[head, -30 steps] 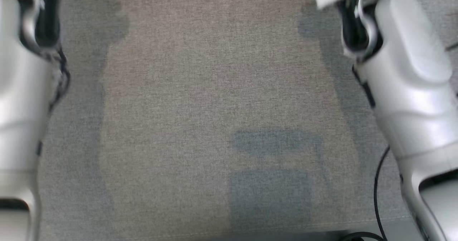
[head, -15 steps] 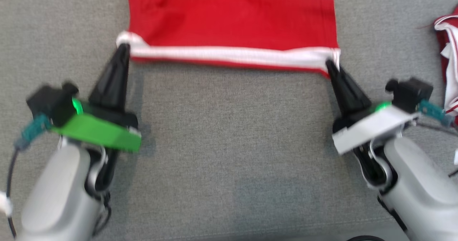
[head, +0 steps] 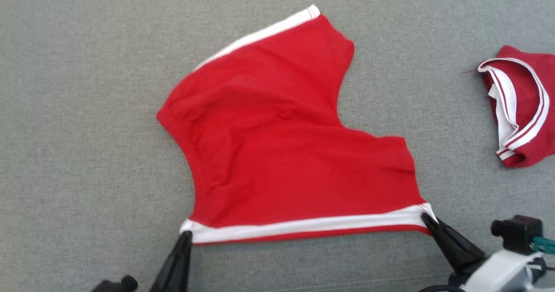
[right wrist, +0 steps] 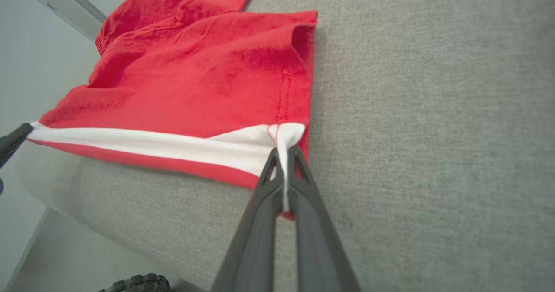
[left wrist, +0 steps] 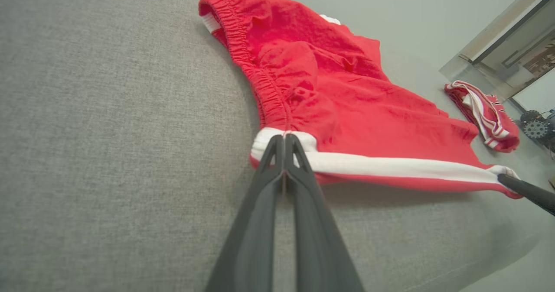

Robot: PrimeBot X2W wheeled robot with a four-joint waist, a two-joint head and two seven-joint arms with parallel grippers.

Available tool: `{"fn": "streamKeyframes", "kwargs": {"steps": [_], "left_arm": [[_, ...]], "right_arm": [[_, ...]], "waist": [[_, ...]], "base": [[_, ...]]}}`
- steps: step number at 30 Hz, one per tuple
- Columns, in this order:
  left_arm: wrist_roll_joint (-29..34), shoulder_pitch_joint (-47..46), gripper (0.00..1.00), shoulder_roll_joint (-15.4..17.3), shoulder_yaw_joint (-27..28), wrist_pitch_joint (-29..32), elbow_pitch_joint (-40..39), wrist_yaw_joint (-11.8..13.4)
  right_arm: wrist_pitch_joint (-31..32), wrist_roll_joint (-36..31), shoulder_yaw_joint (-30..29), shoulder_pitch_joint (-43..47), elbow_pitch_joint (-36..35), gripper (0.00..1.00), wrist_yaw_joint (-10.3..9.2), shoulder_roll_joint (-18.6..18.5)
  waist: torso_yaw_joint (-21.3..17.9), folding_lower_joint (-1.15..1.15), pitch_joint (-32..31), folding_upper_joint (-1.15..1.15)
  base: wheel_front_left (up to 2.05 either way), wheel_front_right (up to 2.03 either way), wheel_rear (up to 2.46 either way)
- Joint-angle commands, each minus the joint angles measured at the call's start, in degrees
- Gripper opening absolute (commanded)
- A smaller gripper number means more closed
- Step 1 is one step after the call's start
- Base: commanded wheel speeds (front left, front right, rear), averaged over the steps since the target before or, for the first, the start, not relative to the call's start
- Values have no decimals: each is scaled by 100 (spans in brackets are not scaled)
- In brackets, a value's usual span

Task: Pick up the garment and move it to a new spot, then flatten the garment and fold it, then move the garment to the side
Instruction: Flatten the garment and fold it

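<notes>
While flat, garment (head: 282, 153) hem's two corners inside both jaws

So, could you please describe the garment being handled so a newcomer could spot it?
On the grey fabric surface, look to the middle, where red shorts lie spread out. Unlike the bunched red garment to the right, their white-banded edge is pinched at each end by the left tool and right tool.

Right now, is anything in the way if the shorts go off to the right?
Yes: another crumpled red garment lies on the grey cushion right of the shorts, apart from them.
</notes>
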Motion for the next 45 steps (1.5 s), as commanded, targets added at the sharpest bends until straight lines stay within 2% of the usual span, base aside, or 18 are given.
{"fn": "streamKeyframes", "kwargs": {"steps": [1,3,6,9,12,15,17,22,23,28,34,45], "left_arm": [[-29,130,0,0,7,-16,-70,29],[-222,280,0,-149,-27,-11,-273,13],[-376,127,0,-161,2,124,-579,19],[-529,-302,0,-135,28,441,-864,-19],[-771,-900,0,-105,104,911,-1106,26],[-743,-1640,0,-36,169,1456,-1099,254],[-826,-2155,0,-128,174,1756,-1080,373],[-981,-3269,0,-340,115,2348,-526,577],[-981,-3269,0,-340,115,2348,-526,577],[-1020,-4131,0,-535,28,2657,502,661],[-1055,-4795,0,-769,-133,2795,1417,593],[-744,-5497,0,-835,-431,2716,2378,426]], "right_arm": [[24,63,-127,116,-87,0,-16,-108],[88,135,-386,258,-426,0,-15,-161],[255,261,-734,187,-932,0,-15,-98],[655,302,-968,-369,-1305,0,-14,-130],[1291,423,-1035,-1223,-1378,0,-11,-77],[2016,480,-1060,-2222,-1052,0,-11,-107],[2422,373,-1003,-2876,-727,0,-9,-119],[3006,203,-905,-4173,220,0,-9,134],[3006,203,-905,-4173,220,0,-9,134],[3243,-57,-717,-5083,1172,0,-9,420],[3294,-288,-521,-5700,2032,0,-9,533],[2997,-530,-302,-6210,2870,0,-9,580]], "waist": [[60,0,-55,0],[108,0,26,0],[229,0,213,0],[366,0,510,0],[536,0,858,0],[796,0,1140,0],[980,0,1280,0],[1384,0,1471,0],[1384,0,1471,0],[1559,0,1584,0],[1677,0,1594,0],[1662,0,1523,0]], "base": [[0,0,0],[0,0,0],[0,0,0],[0,0,0],[0,0,0],[0,0,0],[0,0,0],[0,0,0],[0,0,0],[0,0,0],[0,0,0],[0,0,0]]}}
